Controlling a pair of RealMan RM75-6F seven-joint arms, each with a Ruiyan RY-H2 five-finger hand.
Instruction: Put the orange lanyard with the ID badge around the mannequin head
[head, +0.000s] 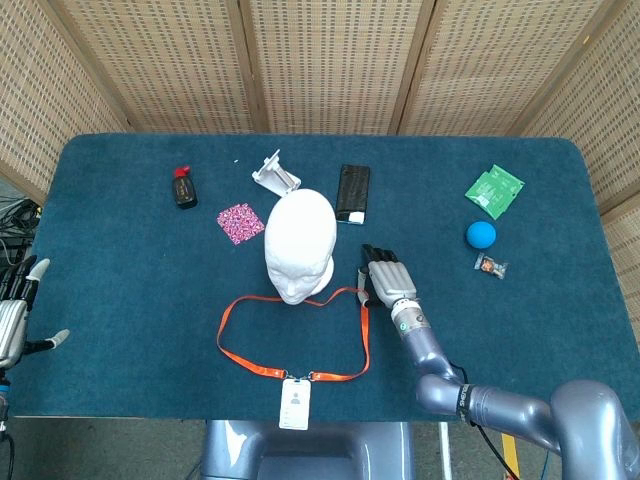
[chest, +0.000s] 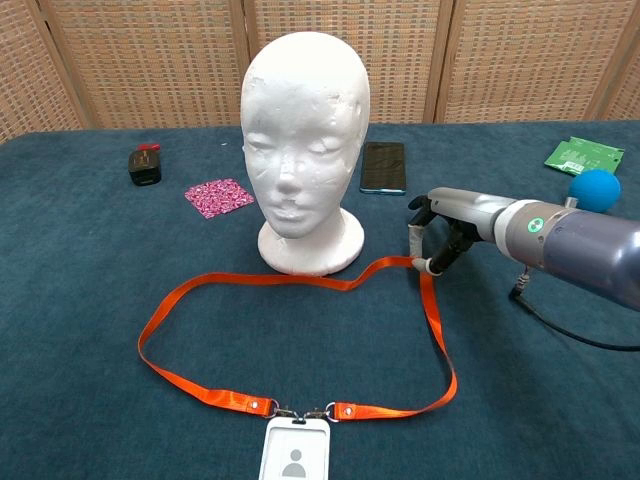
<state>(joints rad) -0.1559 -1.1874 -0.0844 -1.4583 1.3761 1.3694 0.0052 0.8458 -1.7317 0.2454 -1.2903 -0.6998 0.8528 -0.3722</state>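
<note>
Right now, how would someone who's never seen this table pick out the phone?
Start at the white mannequin head mid-table. Just behind it to the right lies the phone, a flat black rectangle. The white stand to its left is pale, and the pink patch is small and patterned.

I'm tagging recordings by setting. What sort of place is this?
Probably a robot test bench indoors: a blue-covered table, wicker screens behind it, and assorted props around a foam head.

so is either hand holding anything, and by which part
The right hand holds the orange lanyard at its far right bend. The left hand holds nothing.
</note>
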